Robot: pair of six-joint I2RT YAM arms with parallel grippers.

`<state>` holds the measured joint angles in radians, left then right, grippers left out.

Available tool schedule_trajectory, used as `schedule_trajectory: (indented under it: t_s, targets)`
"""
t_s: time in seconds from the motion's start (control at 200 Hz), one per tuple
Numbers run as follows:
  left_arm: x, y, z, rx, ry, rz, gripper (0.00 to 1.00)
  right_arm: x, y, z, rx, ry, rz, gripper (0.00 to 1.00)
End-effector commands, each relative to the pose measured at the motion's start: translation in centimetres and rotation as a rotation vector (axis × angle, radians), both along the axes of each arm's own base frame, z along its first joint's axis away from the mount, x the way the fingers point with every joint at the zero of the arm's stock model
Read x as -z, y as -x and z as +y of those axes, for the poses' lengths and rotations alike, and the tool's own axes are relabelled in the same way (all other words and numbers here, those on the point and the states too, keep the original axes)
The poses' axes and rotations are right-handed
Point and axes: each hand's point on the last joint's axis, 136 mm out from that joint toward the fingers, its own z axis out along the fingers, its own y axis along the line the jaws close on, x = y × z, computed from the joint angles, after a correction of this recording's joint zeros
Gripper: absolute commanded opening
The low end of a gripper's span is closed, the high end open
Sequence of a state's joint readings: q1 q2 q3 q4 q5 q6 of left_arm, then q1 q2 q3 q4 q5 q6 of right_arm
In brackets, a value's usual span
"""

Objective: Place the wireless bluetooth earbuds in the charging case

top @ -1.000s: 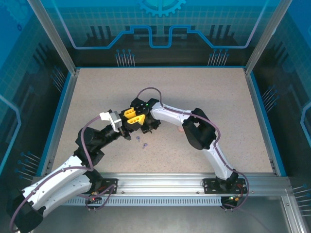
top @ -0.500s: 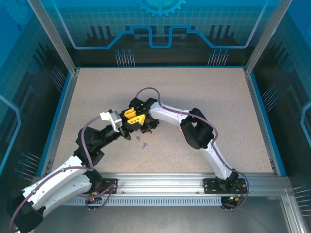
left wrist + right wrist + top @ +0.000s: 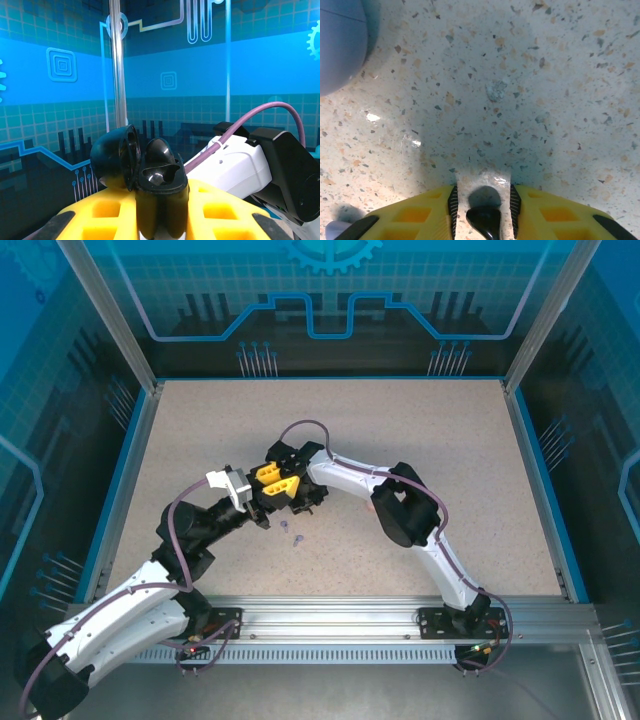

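Between R gripper jaws, narrow: black earbud, ungripped; L gripper clamps open case.

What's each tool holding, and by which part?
The left tool clamps the open black charging case by its lower body. A black earbud sits between the fingers of the right tool; whether it is gripped cannot be told.

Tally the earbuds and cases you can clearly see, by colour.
Black: 3, the black charging case and two black earbuds.
Lilac: 2, two lilac earbuds.
Total: 5.
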<state>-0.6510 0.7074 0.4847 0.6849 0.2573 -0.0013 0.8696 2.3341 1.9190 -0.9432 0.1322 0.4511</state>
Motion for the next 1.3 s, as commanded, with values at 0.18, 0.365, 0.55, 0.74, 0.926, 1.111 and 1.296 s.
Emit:
schedule_trajectory:
  t_s: [0.18, 0.365, 0.55, 0.74, 0.926, 1.111, 1.296]
  targets:
    - [-0.7, 0.1, 0.3, -0.008, 0.030, 0.000, 0.00, 1.0, 2.1, -1.8, 0.000, 0.063, 0.085, 0.32]
    - [-0.7, 0.0, 0.2, -0.010, 0.028, 0.001, 0.00, -0.2, 2.0, -2.0, 0.000, 0.055, 0.066, 0.33]
    - [-0.7, -0.1, 0.1, -0.004, 0.030, 0.005, 0.00, -0.1, 1.9, -2.2, -0.001, 0.061, 0.059, 0.33]
    - [-0.7, 0.0, 0.1, -0.002, 0.030, 0.005, 0.00, 0.7, 1.7, -1.8, -0.001, 0.058, 0.058, 0.32]
    - [-0.7, 0.0, 0.1, -0.002, 0.028, 0.005, 0.00, 1.9, 1.4, -1.9, 0.006, 0.067, 0.065, 0.31]
    - [-0.6, -0.1, 0.1, -0.004, 0.026, 0.005, 0.00, 2.1, 0.9, -1.9, 0.017, 0.051, 0.049, 0.28]
    - [-0.7, 0.0, 0.1, -0.005, 0.026, 0.002, 0.00, 0.2, 0.4, -1.7, 0.021, 0.005, 0.008, 0.26]
